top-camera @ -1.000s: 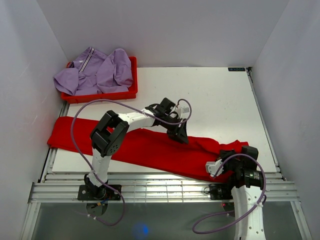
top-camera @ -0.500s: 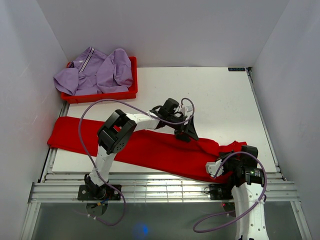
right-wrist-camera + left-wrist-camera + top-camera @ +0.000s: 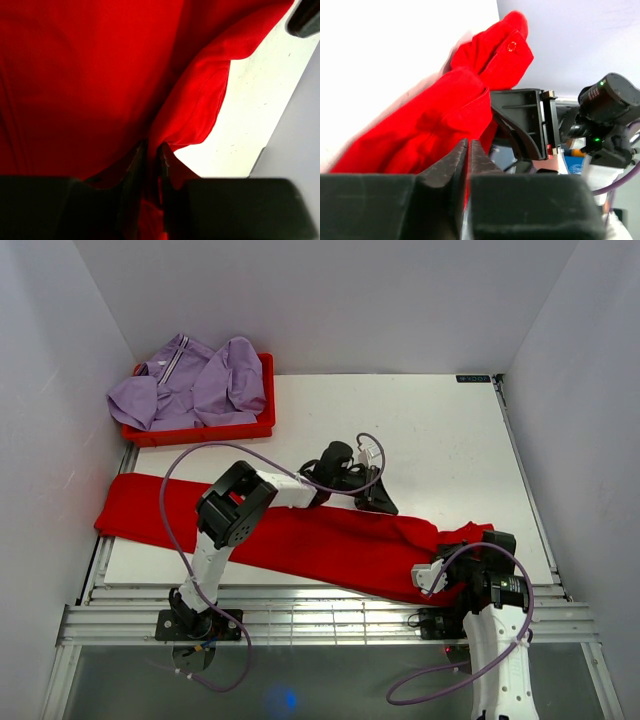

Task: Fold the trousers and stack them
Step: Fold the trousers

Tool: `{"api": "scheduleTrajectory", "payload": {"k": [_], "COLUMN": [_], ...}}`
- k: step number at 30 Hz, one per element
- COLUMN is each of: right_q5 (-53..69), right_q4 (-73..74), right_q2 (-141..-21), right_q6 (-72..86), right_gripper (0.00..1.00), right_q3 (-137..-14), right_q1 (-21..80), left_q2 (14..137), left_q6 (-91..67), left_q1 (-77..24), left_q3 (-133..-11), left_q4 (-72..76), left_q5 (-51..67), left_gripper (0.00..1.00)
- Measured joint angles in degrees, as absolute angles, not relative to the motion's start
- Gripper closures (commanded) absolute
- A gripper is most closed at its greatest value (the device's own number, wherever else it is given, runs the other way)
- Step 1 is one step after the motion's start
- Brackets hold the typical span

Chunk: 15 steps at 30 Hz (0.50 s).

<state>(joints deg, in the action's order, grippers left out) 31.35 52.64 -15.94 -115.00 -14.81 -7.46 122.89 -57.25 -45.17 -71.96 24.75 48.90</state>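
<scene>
Reaching from 7 o'clock base toward table centre, left arm is bending elbow-high, forearm running low. Left gripper (image 3: 378, 503) is sitting at far edge of red trousers (image 3: 300, 535), jaws narrowed to slit with nothing in it. Right gripper (image 3: 447, 575) (arm folded tight at 5 o'clock) is pinching trousers' end. Trousers are lying stretched from 9 to 4 o'clock across table (image 3: 440, 430).

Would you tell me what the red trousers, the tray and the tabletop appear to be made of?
Red trousers: soft matte cloth, likely woven; it creases and bunches into folds. Tray: probably moulded plastic, with a smooth, rigid red rim. Tabletop: hard white board, matte, faintly scuffed; whether laminate or painted is unclear.
</scene>
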Motion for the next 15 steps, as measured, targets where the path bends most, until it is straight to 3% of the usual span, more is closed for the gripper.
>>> {"api": "scheduleTrajectory", "payload": {"k": [1, 2, 3, 8, 9, 10, 11, 13, 15], "right_q5": [31.48, 31.48, 31.68, 32.12, 31.9, 31.64, 31.46, 31.42, 31.44], "right_q4": [52.56, 52.51, 52.45, 50.94, 50.94, 51.0, 51.11, 51.42, 51.31], "right_q2": [-16.12, -16.45, -16.88, -18.76, -19.55, -20.49, -21.39, -22.87, -23.73], "right_q6": [-114.89, -114.48, -114.37, -114.63, -114.59, -114.54, -114.43, -114.48, -114.45], "right_gripper": [0.3, 0.03, 0.1, 0.09, 0.07, 0.02, 0.02, 0.03, 0.03], "right_q3": [-14.81, -14.81, -14.81, -16.36, -16.88, -17.69, -18.57, -20.25, -20.86], "right_q1": [-7.46, -7.46, -7.46, -7.35, -7.35, -7.35, -7.35, -7.35, -7.35], "left_q2": [122.8, 122.76, 122.76, 122.78, 122.78, 122.78, 122.78, 122.65, 122.32], "left_q6": [-56.93, -56.62, -56.23, -54.19, -53.69, -53.06, -51.99, -49.71, -46.83], "left_q1": [-45.08, -44.88, -44.6, -43.0, -42.57, -42.11, -41.69, -41.01, -40.45], "left_q3": [-72.03, -72.2, -72.58, -75.02, -75.77, -76.9, -77.97, -79.57, -80.18], "left_q4": [25.52, 26.22, 26.72, 27.81, 27.42, 25.96, 24.45, 20.14, 14.35], "left_q5": [48.64, 48.23, 47.68, 46.02, 45.98, 45.84, 45.6, 44.97, 43.51], "left_gripper": [0.97, 1.0, 1.0, 1.0, 0.96, 0.66, 0.54, 0.38, 0.37]}}
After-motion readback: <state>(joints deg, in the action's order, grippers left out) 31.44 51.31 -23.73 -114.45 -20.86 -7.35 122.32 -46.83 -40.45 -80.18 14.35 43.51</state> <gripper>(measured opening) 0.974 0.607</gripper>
